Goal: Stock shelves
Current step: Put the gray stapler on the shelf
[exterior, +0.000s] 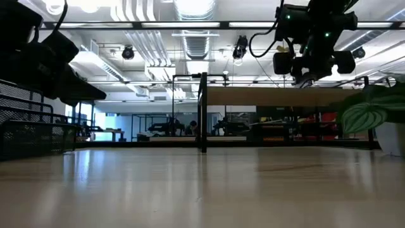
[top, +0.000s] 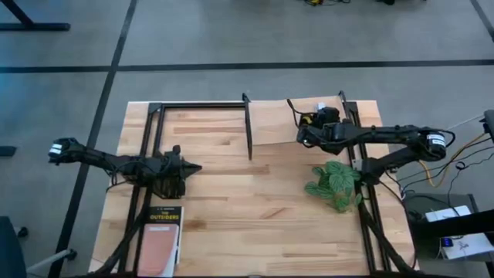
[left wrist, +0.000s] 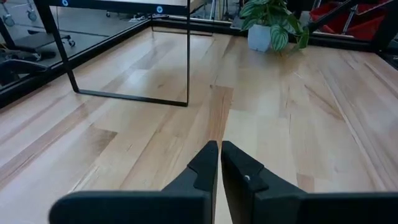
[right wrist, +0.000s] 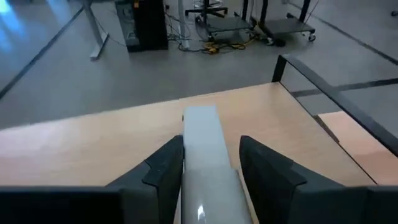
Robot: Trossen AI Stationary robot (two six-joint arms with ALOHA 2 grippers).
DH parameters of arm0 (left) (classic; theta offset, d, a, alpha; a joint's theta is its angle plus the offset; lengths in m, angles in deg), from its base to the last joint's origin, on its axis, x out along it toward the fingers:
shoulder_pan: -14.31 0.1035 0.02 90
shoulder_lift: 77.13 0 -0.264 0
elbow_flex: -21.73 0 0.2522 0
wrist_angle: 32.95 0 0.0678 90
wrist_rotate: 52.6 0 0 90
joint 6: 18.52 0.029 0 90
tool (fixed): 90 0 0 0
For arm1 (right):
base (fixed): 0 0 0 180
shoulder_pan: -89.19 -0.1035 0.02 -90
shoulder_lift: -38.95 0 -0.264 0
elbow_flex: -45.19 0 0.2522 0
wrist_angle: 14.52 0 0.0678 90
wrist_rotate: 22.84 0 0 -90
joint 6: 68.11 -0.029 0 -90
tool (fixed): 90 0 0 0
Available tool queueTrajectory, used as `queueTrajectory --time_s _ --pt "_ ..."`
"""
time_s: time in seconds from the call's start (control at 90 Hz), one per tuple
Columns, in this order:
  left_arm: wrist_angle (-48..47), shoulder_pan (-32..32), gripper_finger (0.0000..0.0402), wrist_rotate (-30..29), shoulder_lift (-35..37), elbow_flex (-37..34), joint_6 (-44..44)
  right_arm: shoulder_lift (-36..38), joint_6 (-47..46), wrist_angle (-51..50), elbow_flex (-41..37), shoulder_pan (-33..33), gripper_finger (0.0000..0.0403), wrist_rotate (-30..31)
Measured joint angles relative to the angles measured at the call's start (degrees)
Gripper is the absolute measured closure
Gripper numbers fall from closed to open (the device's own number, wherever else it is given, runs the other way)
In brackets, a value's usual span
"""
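Note:
The shelves are one small riser (top: 270, 120) (exterior: 266, 96) at the far middle of the table, a light wood board (right wrist: 93, 143) on thin black legs. My right gripper (top: 319, 112) (right wrist: 211, 143) (exterior: 305, 73) hovers over the board's right part, pointing toward the far edge, shut on a white oblong thing (right wrist: 202, 155). My left gripper (top: 193, 168) (left wrist: 219, 149) (exterior: 88, 92) is shut on nothing, above the table's left middle, pointing toward the right. My right gripper pinches the white oblong thing between its two fingers (right wrist: 166, 163), on its long sides (right wrist: 186, 158). The fingers lie along it, slanting down toward the far edge. Its free end (right wrist: 199, 115) sticks out past the fingertips over the board; whether it rests there cannot be told.
A potted plant (top: 336, 185) (left wrist: 267, 22) stands on the table to the right, near the right arm. A book (top: 162, 232) lies at the near left. A black wire rack (exterior: 25, 133) shows at the left. Bare tabletop (top: 255, 216) lies in the middle.

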Motion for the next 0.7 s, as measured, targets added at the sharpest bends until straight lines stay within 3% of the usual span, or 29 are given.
queueTrajectory --time_s 0.367,0.7 --pt "0.00 0.00 0.0397 0.00 0.00 0.00 0.00 -0.04 0.16 0.57 0.00 0.09 0.0278 0.90" --pt "0.00 0.01 0.0397 0.00 0.00 0.01 0.01 -0.04 0.93 2.34 0.09 0.07 0.0296 -1.90"
